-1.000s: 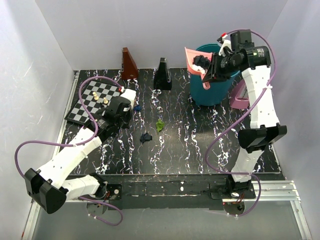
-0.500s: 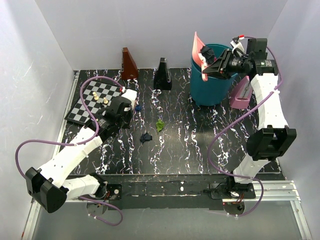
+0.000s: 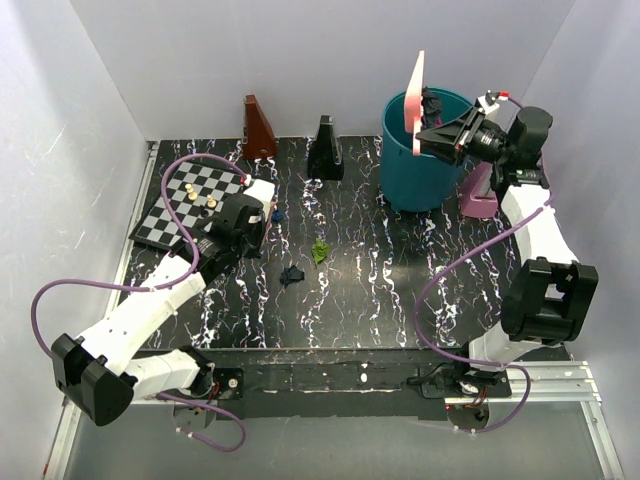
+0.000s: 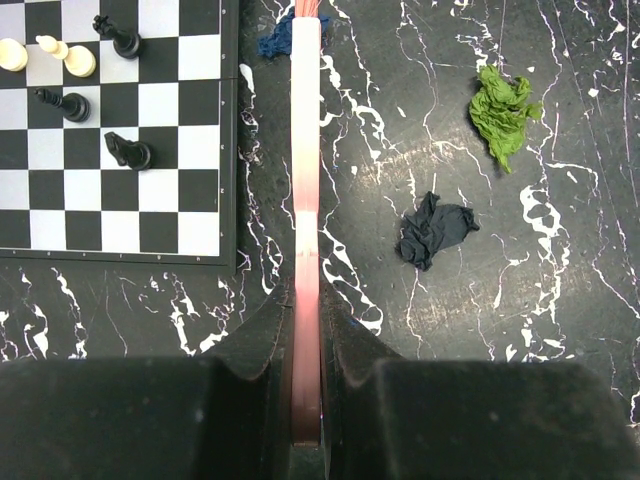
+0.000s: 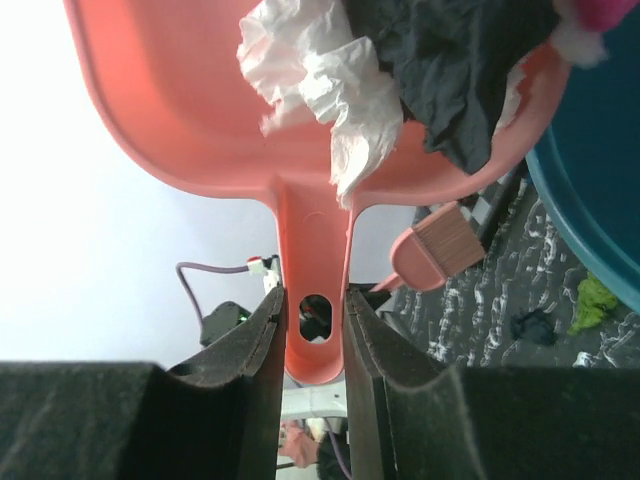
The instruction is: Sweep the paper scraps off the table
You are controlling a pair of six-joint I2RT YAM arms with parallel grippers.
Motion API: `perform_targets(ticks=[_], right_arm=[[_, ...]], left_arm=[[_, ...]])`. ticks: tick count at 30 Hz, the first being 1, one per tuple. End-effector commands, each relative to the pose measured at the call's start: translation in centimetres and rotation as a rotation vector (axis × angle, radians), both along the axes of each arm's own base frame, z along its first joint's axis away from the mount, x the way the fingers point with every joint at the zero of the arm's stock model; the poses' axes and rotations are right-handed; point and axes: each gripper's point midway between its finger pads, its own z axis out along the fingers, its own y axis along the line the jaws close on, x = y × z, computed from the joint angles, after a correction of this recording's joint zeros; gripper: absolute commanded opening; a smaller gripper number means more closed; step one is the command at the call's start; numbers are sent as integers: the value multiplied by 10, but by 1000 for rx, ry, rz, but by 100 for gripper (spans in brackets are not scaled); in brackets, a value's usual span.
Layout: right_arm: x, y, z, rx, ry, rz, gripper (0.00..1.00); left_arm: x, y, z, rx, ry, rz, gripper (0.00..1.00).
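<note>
Left gripper: fingers closed tight on the handle of the pink brush. The brush runs alongside the chessboard.
Right gripper: fingers clamped on the handle of the dustpan. The pan is held high, tipped on edge above the teal bin.
Pan load: crumpled white scrap and dark scrap in the pan's bowl, touching each other.
Table: black, white-veined. It carries three crumpled wads. The green scrap and dark blue scrap lie near each other mid-table. The blue scrap sits at the brush's far end, just beside the board.
</note>
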Motion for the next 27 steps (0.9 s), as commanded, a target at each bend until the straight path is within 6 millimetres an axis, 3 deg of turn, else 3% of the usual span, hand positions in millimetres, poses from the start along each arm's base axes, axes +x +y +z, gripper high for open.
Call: perform_targets(ticks=[1, 10, 14, 22, 27], right_arm=[[-20, -2, 42, 165, -150, 57, 1], [-25, -6, 20, 295, -126, 64, 1], [-26, -6, 25, 291, -142, 70, 1], [-40, -5, 56, 265, -265, 100, 1], [-38, -8, 47, 347, -243, 93, 1]], left_arm=[[1, -1, 5, -15, -26, -7, 0], [1, -3, 4, -24, -22, -15, 0], [1, -4, 3, -22, -16, -15, 0], [1, -5, 3, -25, -18, -18, 0], [1, -5, 2, -27, -11, -21, 0]])
